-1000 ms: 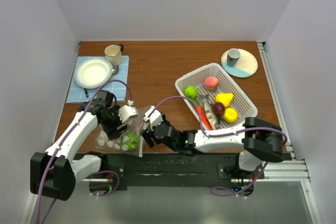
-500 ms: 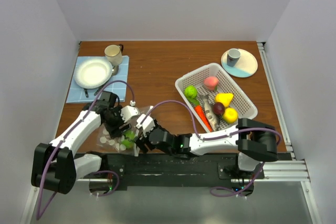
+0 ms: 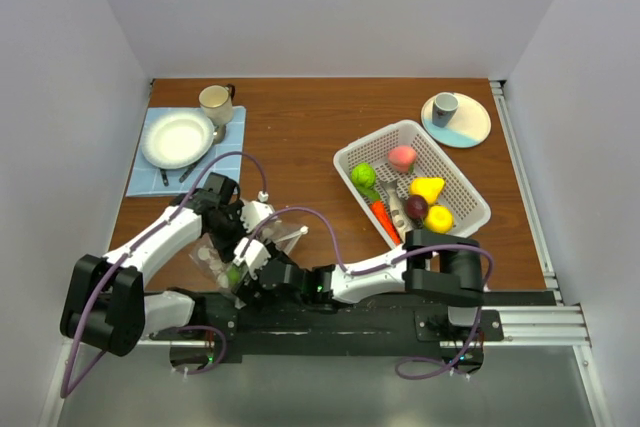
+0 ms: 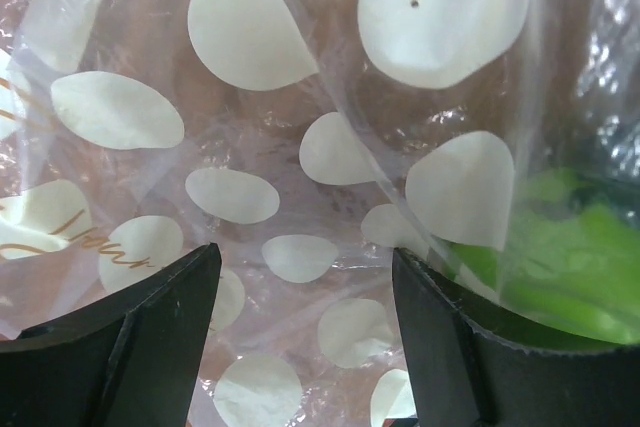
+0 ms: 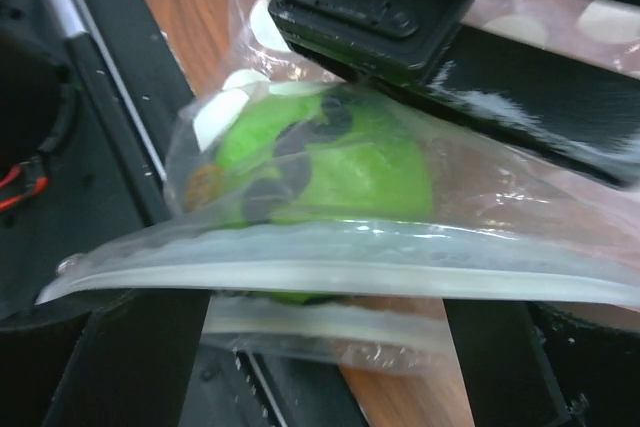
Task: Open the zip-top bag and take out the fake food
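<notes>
The zip-top bag (image 3: pixel 262 239), clear with white oval dots, lies at the table's near left edge. A green fruit (image 3: pixel 233 273) is still inside it. My left gripper (image 3: pixel 238 230) is over the bag. In the left wrist view it (image 4: pixel 305 277) is open, with the dotted film (image 4: pixel 300 167) filling the gap and the green fruit (image 4: pixel 565 262) at the right. My right gripper (image 3: pixel 248 283) is at the bag's near end. In the right wrist view it (image 5: pixel 320 357) is open, its fingers on either side of the white zip strip (image 5: pixel 330 275), and the green fruit (image 5: pixel 340 172) is behind the strip.
A white perforated basket (image 3: pixel 455 183) at the right holds a green fruit (image 3: pixel 363 175), a pink fruit (image 3: pixel 402 157), yellow fruits (image 3: pixel 428 188), a carrot (image 3: pixel 384 219) and a fish (image 3: pixel 398 209). A plate (image 3: pixel 176 139) on a blue cloth and a mug (image 3: pixel 215 102) stand at the back left. A cup on a saucer (image 3: pixel 445 107) stands at the back right.
My right arm has swept left along the near edge, and its gripper has reached the bag's near end. My left gripper has shifted right over the bag. The bag has shifted slightly.
</notes>
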Controlling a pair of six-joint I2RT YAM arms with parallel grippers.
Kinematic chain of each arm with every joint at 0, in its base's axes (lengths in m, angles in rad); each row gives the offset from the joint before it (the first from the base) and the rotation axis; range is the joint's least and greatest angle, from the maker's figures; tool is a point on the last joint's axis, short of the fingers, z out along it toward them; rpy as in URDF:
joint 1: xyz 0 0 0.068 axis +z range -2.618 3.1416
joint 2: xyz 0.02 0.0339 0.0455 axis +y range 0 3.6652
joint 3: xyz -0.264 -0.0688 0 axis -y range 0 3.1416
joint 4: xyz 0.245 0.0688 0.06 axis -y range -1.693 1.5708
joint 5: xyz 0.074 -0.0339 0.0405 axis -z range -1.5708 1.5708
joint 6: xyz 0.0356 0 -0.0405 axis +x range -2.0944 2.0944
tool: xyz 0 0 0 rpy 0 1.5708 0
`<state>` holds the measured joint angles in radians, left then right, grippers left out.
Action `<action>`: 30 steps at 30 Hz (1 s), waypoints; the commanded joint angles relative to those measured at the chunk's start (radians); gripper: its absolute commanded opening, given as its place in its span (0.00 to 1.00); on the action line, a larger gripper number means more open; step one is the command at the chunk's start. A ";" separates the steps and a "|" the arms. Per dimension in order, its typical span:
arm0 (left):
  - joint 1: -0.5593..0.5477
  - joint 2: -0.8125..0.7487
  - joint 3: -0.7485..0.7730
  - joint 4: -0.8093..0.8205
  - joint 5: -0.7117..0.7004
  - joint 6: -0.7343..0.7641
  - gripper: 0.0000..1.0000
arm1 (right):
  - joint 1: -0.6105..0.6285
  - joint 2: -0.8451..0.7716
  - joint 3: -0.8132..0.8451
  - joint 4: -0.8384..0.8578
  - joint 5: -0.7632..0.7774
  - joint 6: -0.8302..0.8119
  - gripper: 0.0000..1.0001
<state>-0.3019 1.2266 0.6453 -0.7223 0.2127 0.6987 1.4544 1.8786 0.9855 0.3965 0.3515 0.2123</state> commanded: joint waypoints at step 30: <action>-0.014 0.065 -0.024 0.080 -0.073 0.038 0.69 | -0.002 -0.494 -0.223 -0.192 0.254 0.052 0.62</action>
<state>-0.3157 1.2579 0.6460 -0.7002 0.1928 0.7044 1.4536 1.5593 0.7925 0.3225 0.4854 0.2169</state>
